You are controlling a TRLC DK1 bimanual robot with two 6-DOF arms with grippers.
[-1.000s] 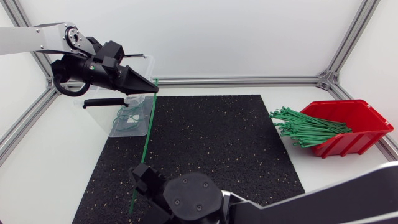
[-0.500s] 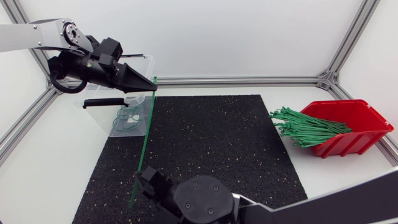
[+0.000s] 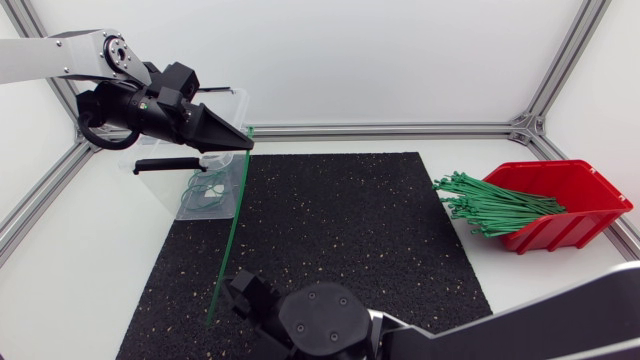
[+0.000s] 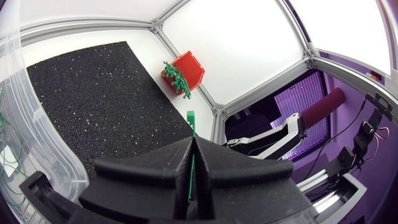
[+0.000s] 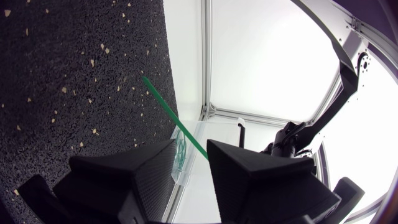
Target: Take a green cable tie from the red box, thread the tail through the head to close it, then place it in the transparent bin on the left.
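Head view: one red box (image 3: 585, 190) at the right holds a bundle of green ties (image 3: 495, 205), too many to count. One transparent bin (image 3: 185, 208) at the left holds a few closed green loops (image 3: 205, 190). The left gripper (image 3: 240, 138) clamps the top end of one green cable tie (image 3: 230, 230), which slants down along the edge of the black mat (image 3: 340, 230) to the right gripper (image 3: 240, 295).

Left wrist view: the left gripper (image 4: 194, 163) is pinched tight on the green cable tie (image 4: 191, 119).

Right wrist view: the right gripper (image 5: 191, 148) stands parted, and the green cable tie (image 5: 165, 109) passes between its fingers.
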